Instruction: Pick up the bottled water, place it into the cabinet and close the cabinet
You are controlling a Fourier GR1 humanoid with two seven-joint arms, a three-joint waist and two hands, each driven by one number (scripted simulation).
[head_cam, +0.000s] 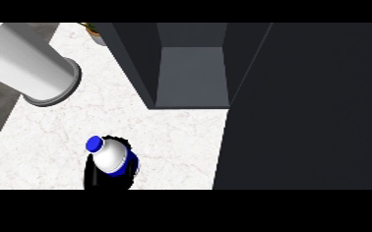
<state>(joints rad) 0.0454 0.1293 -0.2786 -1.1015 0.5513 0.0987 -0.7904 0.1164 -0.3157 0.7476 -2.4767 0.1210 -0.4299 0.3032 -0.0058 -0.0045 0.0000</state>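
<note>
One hand is in view, at the lower left of the frame, black and curled round the bottled water; which arm it belongs to cannot be settled from its place alone, though it sits left of centre and is here taken as the left hand. The other hand does not show. The bottle is seen from above: blue cap toward the upper left, white shoulder below it, a blue band at the right edge. Whether it is lifted off the counter or standing on it cannot be told from this angle.

Beyond it lies bare white marbled counter, then the cabinet at upper centre, its grey interior exposed and nothing inside. Its door stands open as a large dark panel filling the right side of the frame. At the upper left is a grey cylinder (its purpose unclear), and a small potted plant shows at the top edge.

Judgement: the grasp step is in hand; placing and closing are not yet done. The next move calls for carrying the bottle up and rightward into the opening, clear of the cabinet's left wall, and setting it upright.
</note>
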